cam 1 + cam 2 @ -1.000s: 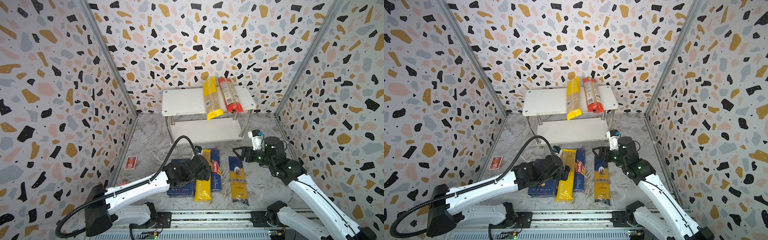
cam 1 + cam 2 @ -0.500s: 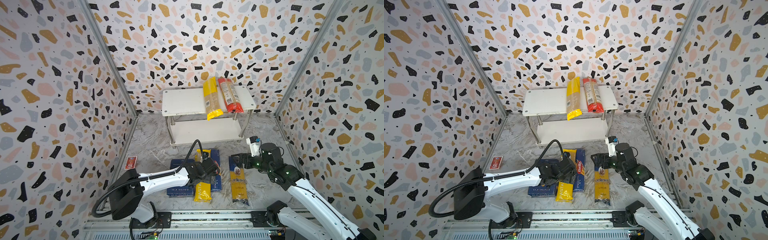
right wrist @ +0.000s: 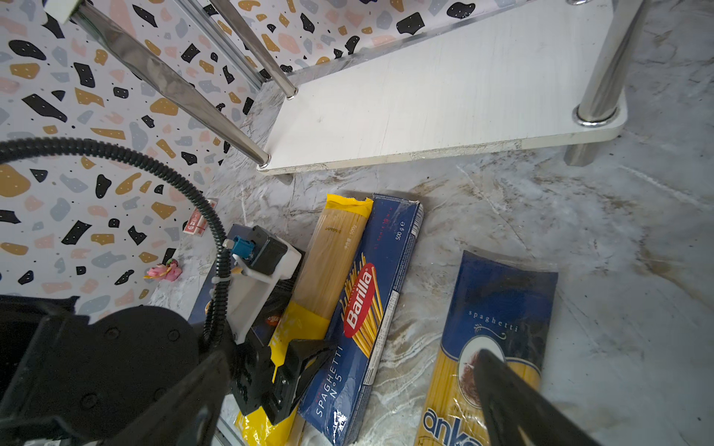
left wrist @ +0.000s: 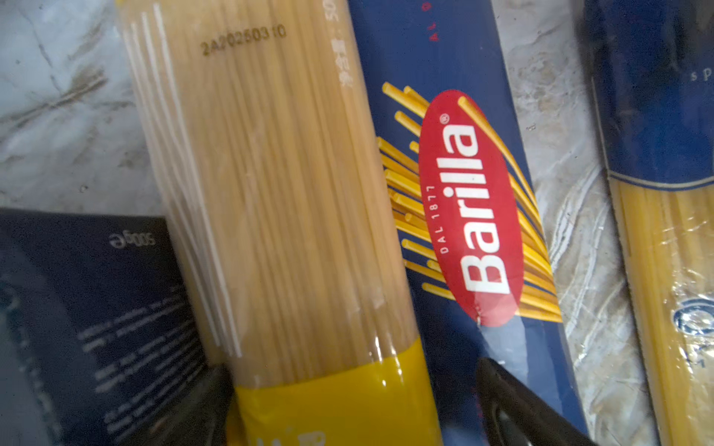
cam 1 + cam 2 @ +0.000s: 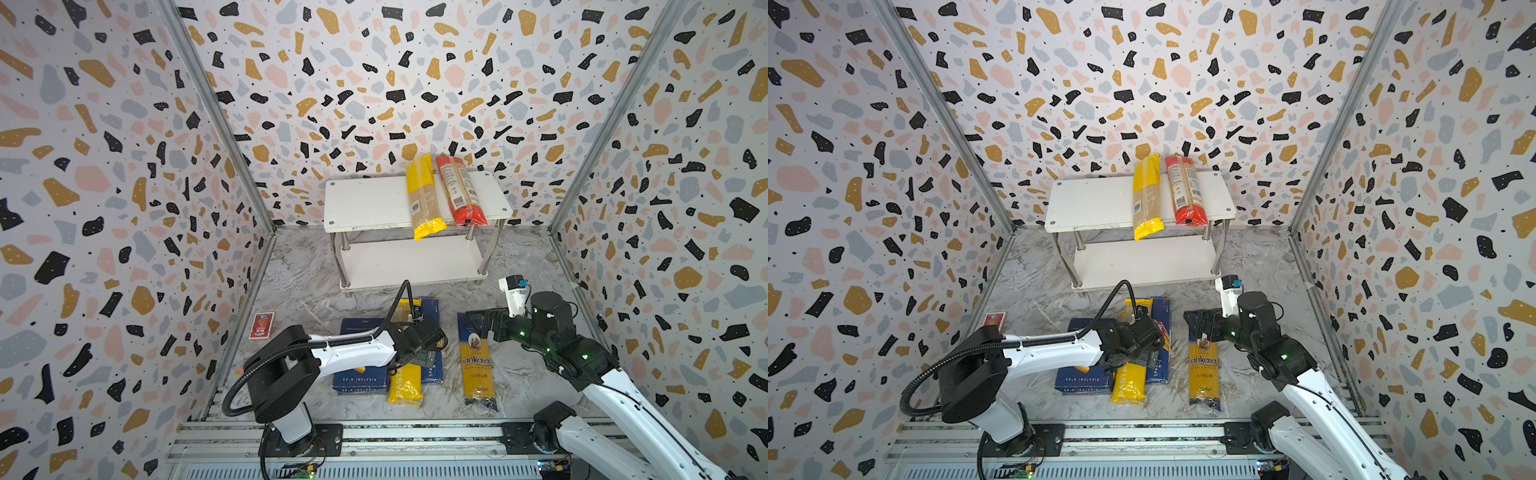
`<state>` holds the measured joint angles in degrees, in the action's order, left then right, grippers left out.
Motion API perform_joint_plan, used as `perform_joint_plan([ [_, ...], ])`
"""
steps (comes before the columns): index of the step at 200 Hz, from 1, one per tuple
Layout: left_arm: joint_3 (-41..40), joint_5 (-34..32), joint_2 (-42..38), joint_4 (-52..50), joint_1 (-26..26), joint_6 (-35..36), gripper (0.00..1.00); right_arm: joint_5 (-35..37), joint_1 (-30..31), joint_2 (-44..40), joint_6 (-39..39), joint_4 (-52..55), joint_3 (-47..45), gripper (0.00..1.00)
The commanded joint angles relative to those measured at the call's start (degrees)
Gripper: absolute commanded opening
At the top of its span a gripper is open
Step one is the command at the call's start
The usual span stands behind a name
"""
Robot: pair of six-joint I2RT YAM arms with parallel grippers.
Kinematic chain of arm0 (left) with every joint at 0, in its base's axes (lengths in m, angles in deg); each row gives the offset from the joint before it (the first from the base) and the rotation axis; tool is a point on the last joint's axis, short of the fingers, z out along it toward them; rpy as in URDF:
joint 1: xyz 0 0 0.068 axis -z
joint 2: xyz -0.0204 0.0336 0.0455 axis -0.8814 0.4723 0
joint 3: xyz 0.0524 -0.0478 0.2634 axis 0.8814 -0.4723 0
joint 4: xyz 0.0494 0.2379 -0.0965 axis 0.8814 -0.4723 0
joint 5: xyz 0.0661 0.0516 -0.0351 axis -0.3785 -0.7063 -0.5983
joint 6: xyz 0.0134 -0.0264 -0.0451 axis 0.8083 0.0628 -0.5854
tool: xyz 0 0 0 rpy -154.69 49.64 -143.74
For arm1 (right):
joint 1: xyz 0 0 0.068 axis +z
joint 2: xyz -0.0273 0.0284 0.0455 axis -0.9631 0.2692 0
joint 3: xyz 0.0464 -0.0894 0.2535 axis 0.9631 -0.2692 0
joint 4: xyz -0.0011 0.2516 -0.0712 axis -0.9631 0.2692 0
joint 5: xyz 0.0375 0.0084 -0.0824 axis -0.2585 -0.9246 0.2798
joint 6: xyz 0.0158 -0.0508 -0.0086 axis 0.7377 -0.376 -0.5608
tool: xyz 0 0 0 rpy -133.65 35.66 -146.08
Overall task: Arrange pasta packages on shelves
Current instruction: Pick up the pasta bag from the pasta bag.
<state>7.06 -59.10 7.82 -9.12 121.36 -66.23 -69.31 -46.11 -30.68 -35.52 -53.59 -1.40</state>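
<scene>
Both top views show a grey marbled bench (image 5: 311, 291) boxed in by speckled walls (image 5: 374, 83), left gripper (image 5: 427, 358) and right gripper (image 5: 478, 324) both spread wide.

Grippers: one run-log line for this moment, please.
left gripper: open, astride yellow PASTA bag | right gripper: open, above ankara bag | shelves top: yellow bag, red-orange bag

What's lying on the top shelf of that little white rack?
A yellow spaghetti bag and a red bag, side by side; the top shelf around them is visible.
</scene>
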Motion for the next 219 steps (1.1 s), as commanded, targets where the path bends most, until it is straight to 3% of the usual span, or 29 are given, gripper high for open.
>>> perform_joint_plan([
  [1,-3.00,-1.23,-1.59,-1.62,-1.85,-1.62,1.00,-0.59,0.29,-0.49,-0.95,0.69,0.29,0.99],
  [36,-4.82,-0.52,-2.20,-1.06,-3.47,-1.62,0.97,-0.97,0.28,-0.41,-1.02,0.35,0.45,0.99],
  [120,-4.55,3.03,0.39,1.16,-3.56,-0.75,0.77,-1.80,0.27,-0.73,-0.78,0.71,0.63,0.99],
  [136,-3.74,3.31,1.23,0.32,-3.56,0.43,0.67,-1.74,0.26,-0.91,-0.71,0.79,0.69,0.99],
  [191,-3.51,3.13,1.28,-2.11,-3.56,1.90,0.15,-1.73,0.25,-1.65,-0.60,0.36,-0.24,0.99],
  [219,-2.98,3.60,-1.20,-4.33,-3.53,1.67,0.00,-2.13,0.21,-1.65,-0.48,0.18,-0.42,0.99],
])
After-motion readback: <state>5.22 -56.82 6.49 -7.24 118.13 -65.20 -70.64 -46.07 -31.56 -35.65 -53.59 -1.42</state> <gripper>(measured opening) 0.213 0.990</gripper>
